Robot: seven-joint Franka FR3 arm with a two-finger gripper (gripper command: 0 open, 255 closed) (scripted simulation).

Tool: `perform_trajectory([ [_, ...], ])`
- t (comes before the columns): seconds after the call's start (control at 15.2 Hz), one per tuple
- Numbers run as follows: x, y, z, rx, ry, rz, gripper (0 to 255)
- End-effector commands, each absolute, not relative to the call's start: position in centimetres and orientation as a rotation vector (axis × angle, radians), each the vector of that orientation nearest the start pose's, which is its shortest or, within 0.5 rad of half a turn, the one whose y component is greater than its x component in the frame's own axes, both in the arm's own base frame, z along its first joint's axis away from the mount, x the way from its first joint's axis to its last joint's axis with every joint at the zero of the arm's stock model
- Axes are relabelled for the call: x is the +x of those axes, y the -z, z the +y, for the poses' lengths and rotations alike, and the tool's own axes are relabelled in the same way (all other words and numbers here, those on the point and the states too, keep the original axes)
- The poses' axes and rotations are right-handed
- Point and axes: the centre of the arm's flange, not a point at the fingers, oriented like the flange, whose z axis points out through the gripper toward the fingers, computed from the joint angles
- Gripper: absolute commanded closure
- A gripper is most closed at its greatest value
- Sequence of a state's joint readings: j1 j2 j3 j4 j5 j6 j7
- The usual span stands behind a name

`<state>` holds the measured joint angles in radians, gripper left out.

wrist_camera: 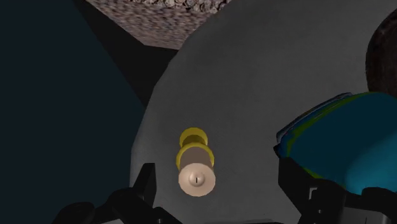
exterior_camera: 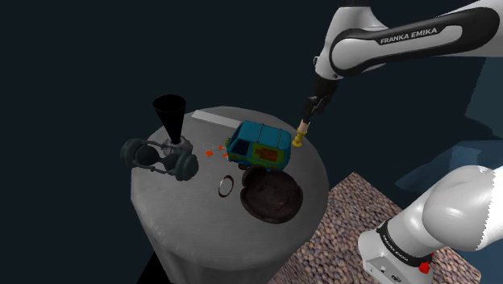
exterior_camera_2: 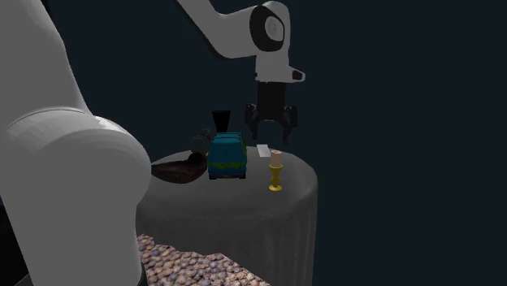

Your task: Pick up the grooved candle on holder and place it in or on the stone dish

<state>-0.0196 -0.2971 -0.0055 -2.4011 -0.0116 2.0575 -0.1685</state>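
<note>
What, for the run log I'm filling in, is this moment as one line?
phase: approach | claw: open, above candle, not touching | candle: upright on table beside toy van | dish: without candle

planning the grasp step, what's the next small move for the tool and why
Probably lower the tool straight down. It hangs open above the upright candle, which the wrist view shows between its fingers, untouched. The blue toy van sits close beside one finger, so a vertical descent seems safest.

Round grey table [exterior_camera: 184, 203], pebbled floor [exterior_camera: 348, 219], dim light
</note>
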Motion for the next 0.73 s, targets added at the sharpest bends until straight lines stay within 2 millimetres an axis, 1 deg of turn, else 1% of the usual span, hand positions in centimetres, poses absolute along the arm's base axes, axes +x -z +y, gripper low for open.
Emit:
perform_trajectory([
  [0.0, 46.0, -41.0, -1.7, -3.142, -0.044, -0.252, 0],
  [0.07, 47.0, -40.3, -1.9, -3.145, -0.031, -0.26, 0],
  [0.13, 47.0, -40.3, -1.9, -3.145, -0.031, -0.26, 0],
  [0.53, 46.9, -37.2, -2.0, -3.145, -0.031, -0.26, 0],
  [0.59, 46.9, -36.3, -2.0, -3.145, -0.031, -0.26, 0],
  [0.66, 46.9, -36.3, -2.0, -3.145, -0.031, -0.26, 0],
])
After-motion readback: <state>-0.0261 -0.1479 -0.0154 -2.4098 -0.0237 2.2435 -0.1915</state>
